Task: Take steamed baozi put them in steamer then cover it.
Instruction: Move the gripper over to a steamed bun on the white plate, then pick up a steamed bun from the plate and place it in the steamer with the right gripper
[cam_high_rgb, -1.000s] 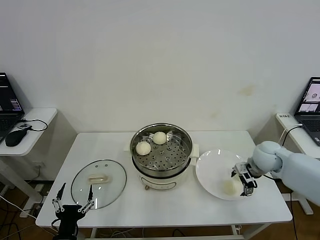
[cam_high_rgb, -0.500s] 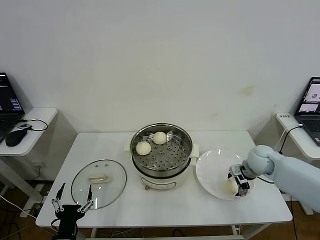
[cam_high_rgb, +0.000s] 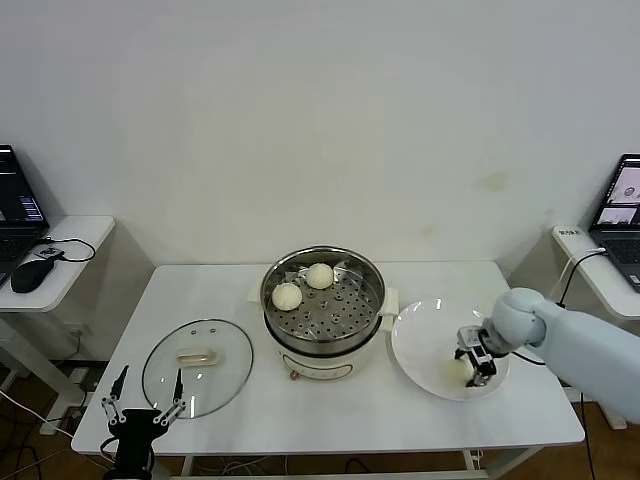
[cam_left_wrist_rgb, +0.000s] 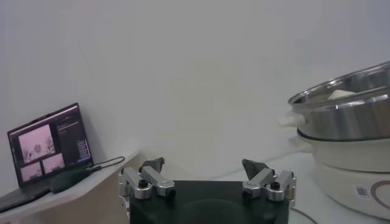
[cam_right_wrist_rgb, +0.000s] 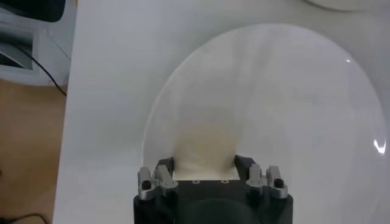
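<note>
A steamed bun (cam_high_rgb: 459, 370) is lying on the white plate (cam_high_rgb: 425, 330) at the right of the table (cam_high_rgb: 220, 290), and the right gripper (cam_high_rgb: 474, 362) is reaching down around it. In the right wrist view its two fingers (cam_right_wrist_rgb: 163, 171) are pressing against either side of the bun (cam_right_wrist_rgb: 204, 152), pinching it. Two more buns (cam_high_rgb: 287, 296) are sitting on the perforated tray inside the steel steamer (cam_high_rgb: 322, 300) at the table's centre. The glass lid (cam_high_rgb: 197, 365) is lying flat on the table to the steamer's left. The left gripper (cam_high_rgb: 146, 412) is waiting near the front left edge, close to the lid, its fingers spread wide. The step in hand looks to be picking up a third bun; next it needs lifting clear and carrying over the steamer's rim. A fourth bun is not showing anywhere, and the gripper is hiding the near side of the bun on the plate.
</note>
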